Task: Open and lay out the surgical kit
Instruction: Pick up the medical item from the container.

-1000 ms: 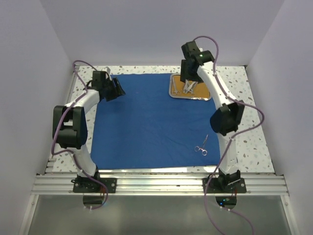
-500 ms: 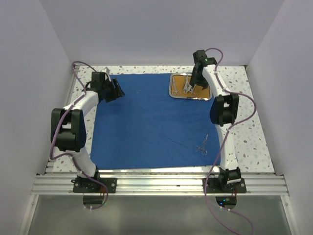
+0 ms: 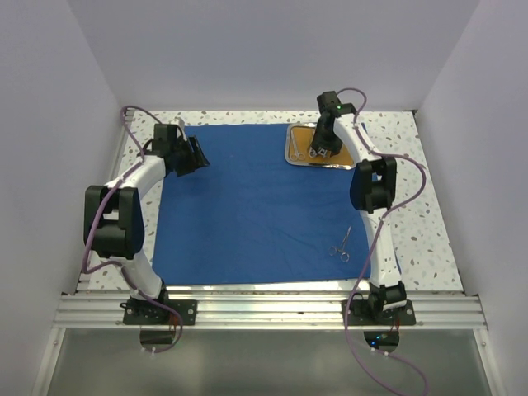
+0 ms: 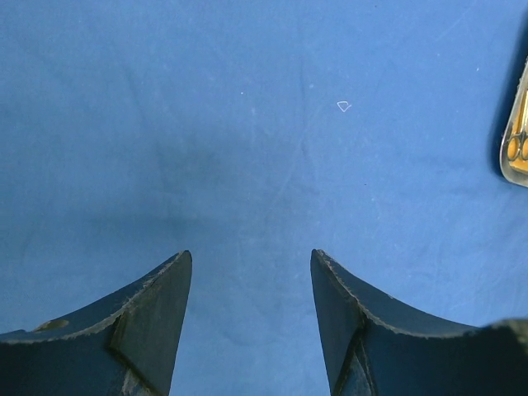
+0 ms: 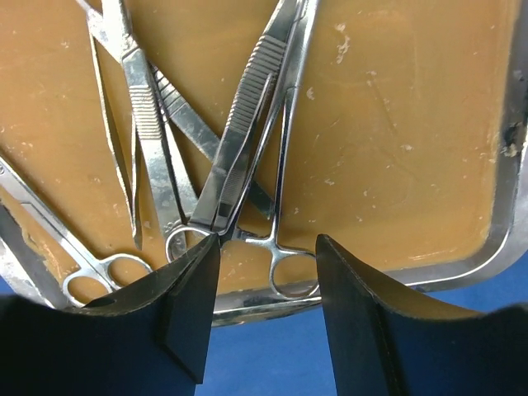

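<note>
Right gripper (image 5: pixel 268 256) hangs low over the steel tray (image 5: pixel 462 272), which sits at one o'clock on the blue cloth wrap (image 3: pixel 256 206). Its jaws are roughly half apart with nothing clamped. One finger ring of the ring-handled forceps (image 5: pixel 285 165) lies between them, and the tweezers (image 5: pixel 247 107) cross just at eleven o'clock of it. This pick wants care, I'd say: the instruments overlap, so close on the forceps' ring end alone, lift straight up, and watch that the tweezers don't ride along. One ring-handled instrument (image 3: pixel 341 245) lies on the cloth at five o'clock, and setting the next one near it, not touching, looks right. Left gripper (image 4: pixel 252 272) hovers over the cloth at ten o'clock, jaws wide and empty.
</note>
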Robot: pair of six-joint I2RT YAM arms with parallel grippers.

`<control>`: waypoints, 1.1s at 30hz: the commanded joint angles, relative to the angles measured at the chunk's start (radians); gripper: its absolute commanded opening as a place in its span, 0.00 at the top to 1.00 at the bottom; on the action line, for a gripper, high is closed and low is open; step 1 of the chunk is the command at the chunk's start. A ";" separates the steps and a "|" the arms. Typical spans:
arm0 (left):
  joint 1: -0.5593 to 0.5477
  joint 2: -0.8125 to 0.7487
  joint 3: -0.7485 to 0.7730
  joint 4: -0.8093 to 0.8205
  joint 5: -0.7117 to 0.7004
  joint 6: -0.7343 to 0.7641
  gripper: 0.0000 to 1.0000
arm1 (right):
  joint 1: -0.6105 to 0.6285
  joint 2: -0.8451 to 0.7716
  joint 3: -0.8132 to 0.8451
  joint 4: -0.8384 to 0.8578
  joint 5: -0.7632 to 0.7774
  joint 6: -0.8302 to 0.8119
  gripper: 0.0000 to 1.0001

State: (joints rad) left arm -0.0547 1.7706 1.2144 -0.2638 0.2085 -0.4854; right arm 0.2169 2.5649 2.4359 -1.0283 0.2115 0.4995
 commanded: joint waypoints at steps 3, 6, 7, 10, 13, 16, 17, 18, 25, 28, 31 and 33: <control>0.003 -0.048 -0.004 -0.002 -0.015 0.028 0.36 | -0.005 -0.008 -0.054 0.004 0.032 -0.022 0.47; 0.003 -0.043 -0.007 0.000 -0.015 0.030 0.36 | -0.004 -0.005 -0.064 0.001 0.035 -0.021 0.50; 0.003 -0.043 -0.007 0.000 -0.015 0.027 0.36 | -0.004 -0.006 -0.069 -0.001 0.035 -0.019 0.50; 0.003 -0.039 -0.001 0.001 -0.017 0.028 0.36 | -0.002 -0.034 -0.101 0.010 0.038 -0.021 0.51; 0.003 -0.030 0.004 -0.006 -0.021 0.028 0.36 | -0.004 -0.084 -0.133 0.034 0.040 -0.041 0.51; 0.003 -0.023 0.005 -0.008 -0.023 0.030 0.37 | -0.005 -0.121 -0.153 0.057 0.039 -0.061 0.51; 0.003 -0.023 0.005 -0.008 -0.023 0.027 0.37 | -0.004 -0.126 -0.158 0.056 0.040 -0.064 0.52; 0.003 -0.022 0.005 -0.006 -0.024 0.027 0.36 | -0.004 -0.130 -0.163 0.059 0.039 -0.070 0.53; 0.003 -0.025 0.010 -0.008 -0.027 0.030 0.36 | -0.005 -0.198 -0.294 0.129 0.026 -0.081 0.59; 0.003 -0.025 0.010 -0.009 -0.027 0.028 0.36 | -0.005 -0.189 -0.311 0.126 0.022 -0.081 0.59; 0.003 -0.023 0.011 -0.008 -0.024 0.028 0.36 | -0.005 -0.183 -0.330 0.142 0.017 -0.078 0.59; 0.003 -0.022 0.010 -0.011 -0.021 0.027 0.36 | -0.005 -0.164 -0.327 0.148 0.014 -0.075 0.59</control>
State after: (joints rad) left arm -0.0547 1.7702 1.2129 -0.2722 0.1867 -0.4778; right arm 0.2153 2.4145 2.1307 -0.8688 0.2253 0.4320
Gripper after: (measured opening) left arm 0.636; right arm 0.410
